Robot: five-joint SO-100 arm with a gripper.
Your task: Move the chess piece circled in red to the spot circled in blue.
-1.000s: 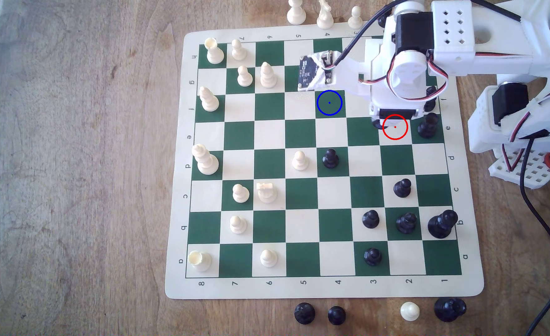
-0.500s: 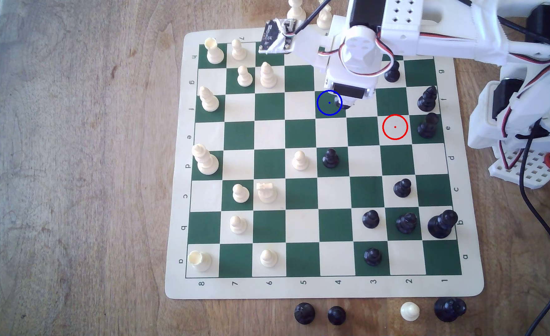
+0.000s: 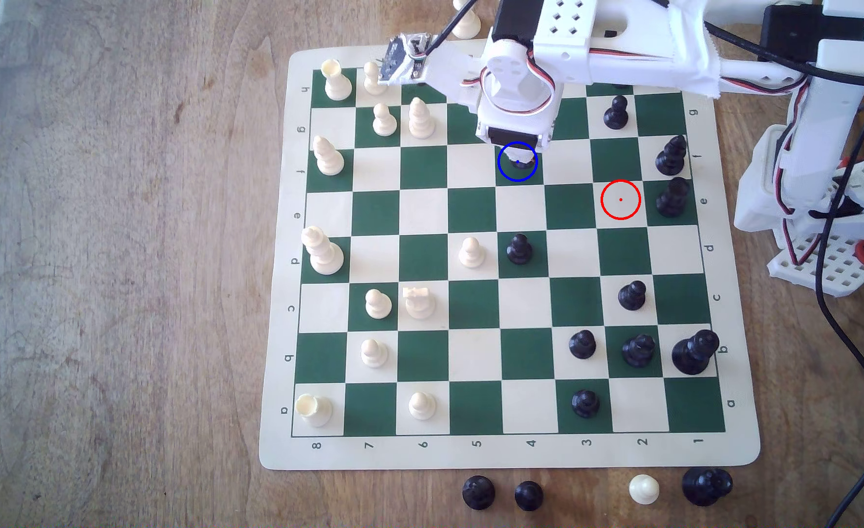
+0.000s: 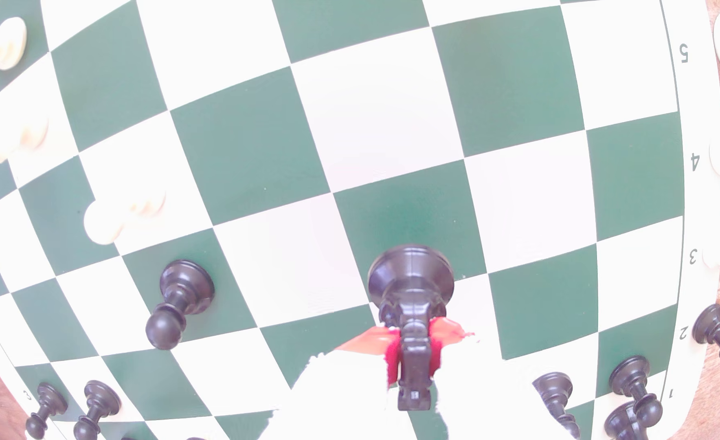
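Black and glossy, the knight (image 4: 411,296) sits between the two red-padded fingers (image 4: 445,338) of the pincer (image 3: 517,155), which are pressed against its head from both sides, so the pincer is closed on this piece. In the wrist view the round base of the knight hangs over a dark green square, and it cannot be told if the base touches the board (image 3: 724,447). In the exterior view the pincer is directly above the spot (image 3: 517,173) with the blue ring, and a small dark part of the knight (image 3: 518,163) shows inside the ring under the white body of the arm. The red-ringed square (image 3: 621,200) lies well apart from the pincer, toward the exterior view's right, with no piece on it. A black pawn (image 3: 519,249) stands two squares from the pincer, nearer to the camera.
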